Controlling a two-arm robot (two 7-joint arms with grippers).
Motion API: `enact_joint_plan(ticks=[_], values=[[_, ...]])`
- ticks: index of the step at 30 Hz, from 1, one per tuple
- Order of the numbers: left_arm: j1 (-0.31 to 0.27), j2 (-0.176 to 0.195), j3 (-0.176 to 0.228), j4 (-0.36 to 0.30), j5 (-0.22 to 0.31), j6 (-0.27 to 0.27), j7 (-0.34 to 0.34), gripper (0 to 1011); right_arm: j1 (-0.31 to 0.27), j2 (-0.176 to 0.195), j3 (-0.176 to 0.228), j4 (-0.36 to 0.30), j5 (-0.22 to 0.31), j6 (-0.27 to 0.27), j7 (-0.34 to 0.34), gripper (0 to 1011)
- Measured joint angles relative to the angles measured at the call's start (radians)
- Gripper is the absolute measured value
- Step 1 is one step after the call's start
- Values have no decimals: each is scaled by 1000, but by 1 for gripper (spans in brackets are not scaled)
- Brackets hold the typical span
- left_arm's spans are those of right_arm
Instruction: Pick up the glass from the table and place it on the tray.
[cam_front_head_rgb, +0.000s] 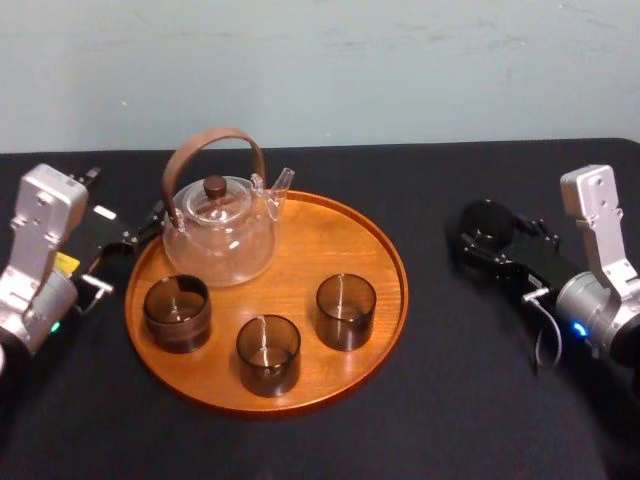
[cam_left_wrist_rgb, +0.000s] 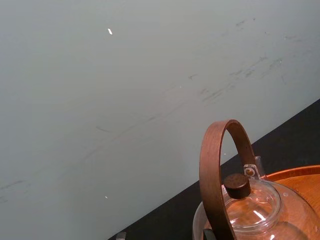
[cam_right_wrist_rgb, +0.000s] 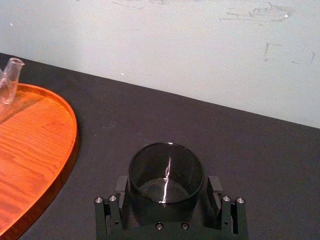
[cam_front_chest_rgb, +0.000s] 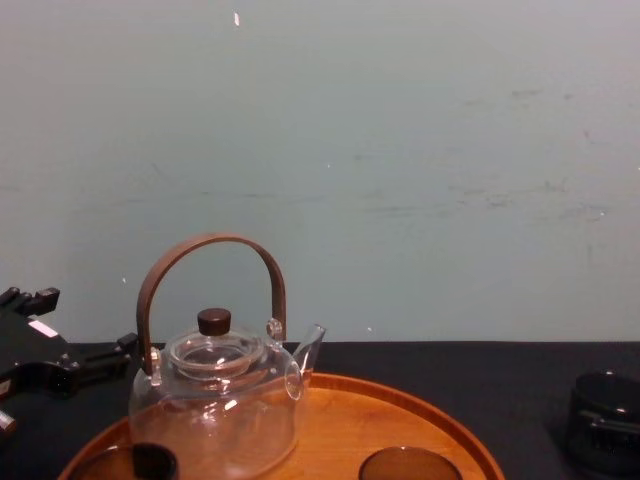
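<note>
A dark smoked glass (cam_front_head_rgb: 487, 222) stands on the black table (cam_front_head_rgb: 450, 400), to the right of the round wooden tray (cam_front_head_rgb: 392, 250). My right gripper (cam_front_head_rgb: 492, 238) is open around the glass, one finger on each side. The right wrist view shows the glass (cam_right_wrist_rgb: 166, 170) upright between the fingers (cam_right_wrist_rgb: 121, 189), its base on the table, with the tray's rim (cam_right_wrist_rgb: 70, 150) off to one side. From the chest, the glass (cam_front_chest_rgb: 604, 402) sits at the far right. My left gripper (cam_front_head_rgb: 118, 252) rests open at the tray's left edge, holding nothing.
The tray carries a glass teapot (cam_front_head_rgb: 222, 228) with a brown hoop handle at its back left, and three dark glasses (cam_front_head_rgb: 177, 312) (cam_front_head_rgb: 268, 353) (cam_front_head_rgb: 346, 311) along its front. Bare wood shows at the tray's back right. A pale wall rises behind the table.
</note>
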Motion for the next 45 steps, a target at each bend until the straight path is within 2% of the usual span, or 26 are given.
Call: enact_joint_plan(ticks=[21,28,33,45], values=[[0,0,0,0,0,0,0,1002,99,-31,-18,140,-15,-41,28,1003],[0,0,0,0,0,0,0,1001,97,-29,-17,138,-15,-40,28,995],[0,0,0,0,0,0,0,1001,96,-29,-17,137,-15,-40,28,908],[0,0,0,0,0,0,0,1001,94,-28,-16,134,-14,-39,27,906]])
